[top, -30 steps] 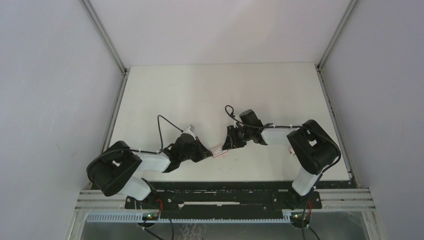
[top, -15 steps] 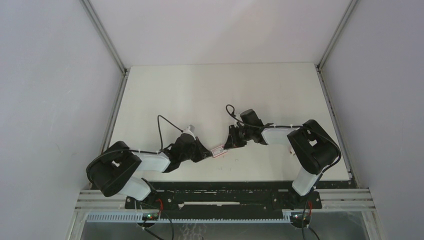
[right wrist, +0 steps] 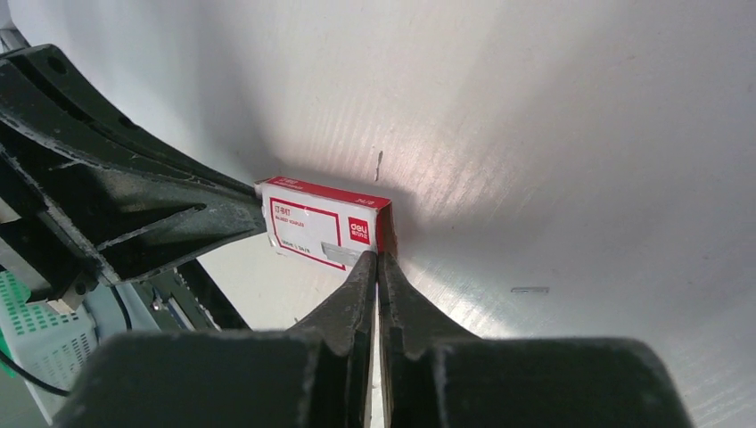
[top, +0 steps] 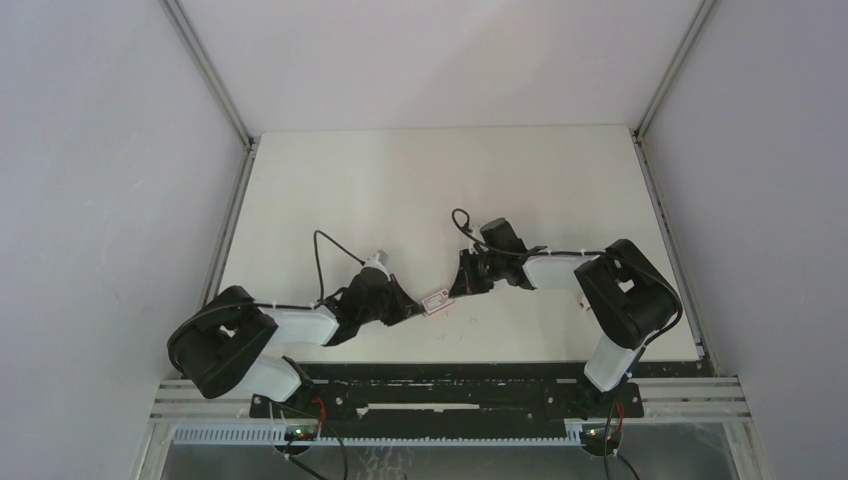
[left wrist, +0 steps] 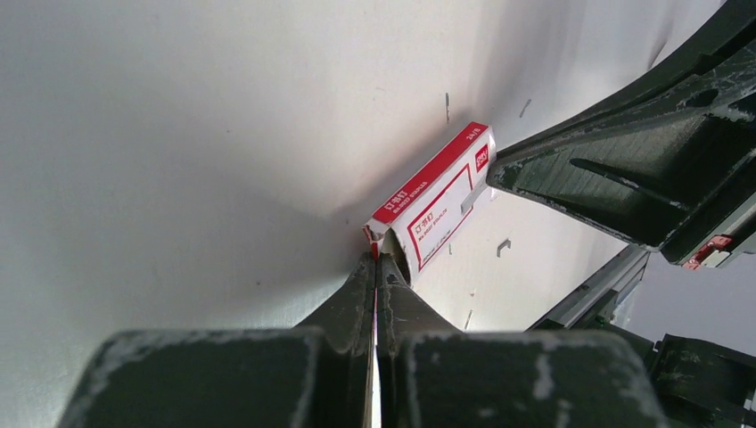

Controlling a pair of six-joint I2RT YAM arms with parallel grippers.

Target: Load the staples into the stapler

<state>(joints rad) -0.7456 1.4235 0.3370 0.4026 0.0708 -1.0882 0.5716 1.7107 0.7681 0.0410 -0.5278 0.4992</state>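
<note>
A small red and white staple box (top: 436, 301) is held just above the table between both grippers. My left gripper (top: 416, 309) is shut on the box's open end flap; a red sliver shows between the jaws in the left wrist view (left wrist: 376, 260). The box (left wrist: 437, 207) runs away from it toward the right gripper's fingers (left wrist: 624, 169). My right gripper (top: 456, 290) is shut on the box's other end, at its red edge (right wrist: 377, 257). The box face (right wrist: 325, 227) shows in the right wrist view. The stapler is out of view.
Several loose staple bits lie on the white table, one to the right of the box in the right wrist view (right wrist: 530, 289) and one under it in the left wrist view (left wrist: 504, 244). The table's near edge rail (top: 450, 370) is close behind both grippers.
The left arm's rear link has shifted slightly left. The box and both grippers stay where they were.
</note>
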